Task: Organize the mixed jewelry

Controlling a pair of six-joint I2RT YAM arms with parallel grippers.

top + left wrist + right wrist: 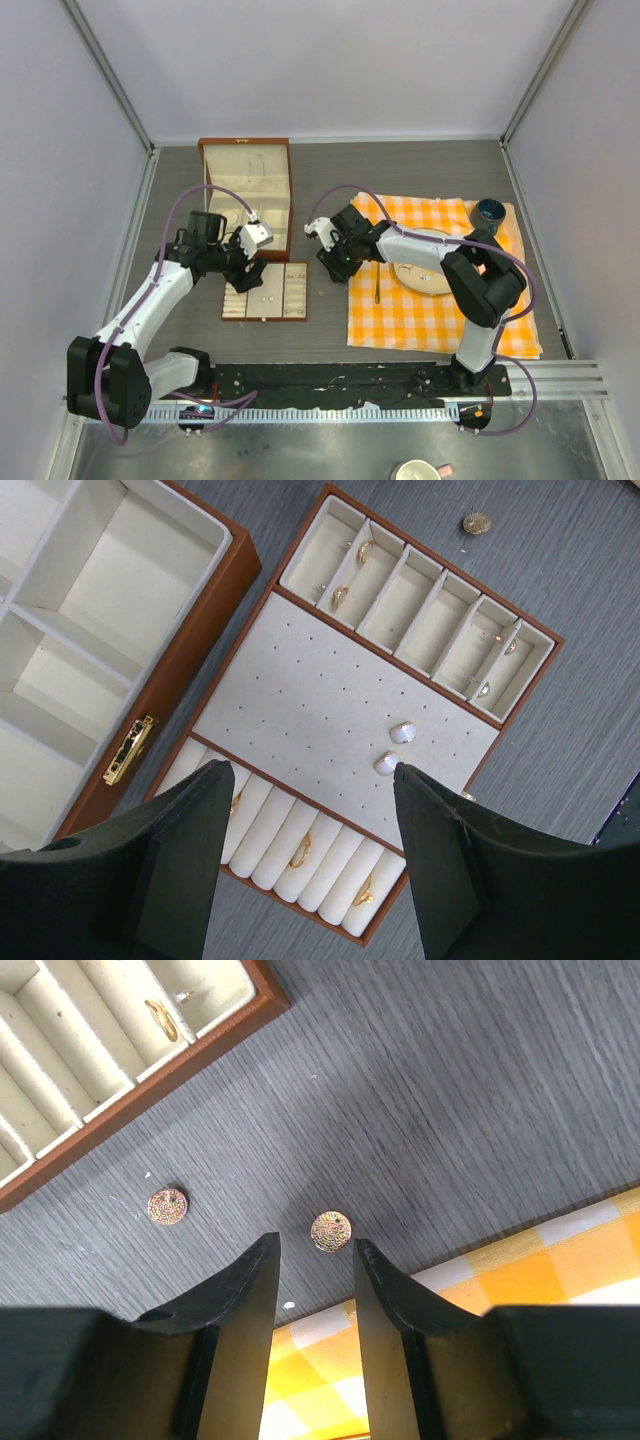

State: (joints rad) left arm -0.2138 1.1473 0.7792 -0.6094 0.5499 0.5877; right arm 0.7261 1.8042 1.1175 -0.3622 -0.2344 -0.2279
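Lying flat on the grey wood-grain surface (450,1090), the nearer gold disc (331,1231) sits just past the tips of your right claw (315,1248), whose fingers are spread with nothing between them. A second disc (167,1206) lies apart from it, closer to the tray's brown rim. Both read as thin stamped metal with a patterned face and a tiny hole near the edge: light, stiff, and likely to skate or flip on the hard surface. You'll probably want to pinch across the rim, edge to edge, coming down square, since the face gives no purchase. The checked cloth (560,1260) ends just beside the nearer disc; it is soft and may snag a finger. Your left claw (310,775) hangs spread wide and empty over the tray (300,690). Its lining is cream and felt-like, and its pinholed pad carries two pearl studs (402,733). Gold rings (299,854) are tucked between the rolls. The open box (190,650) stands just beside the tray.
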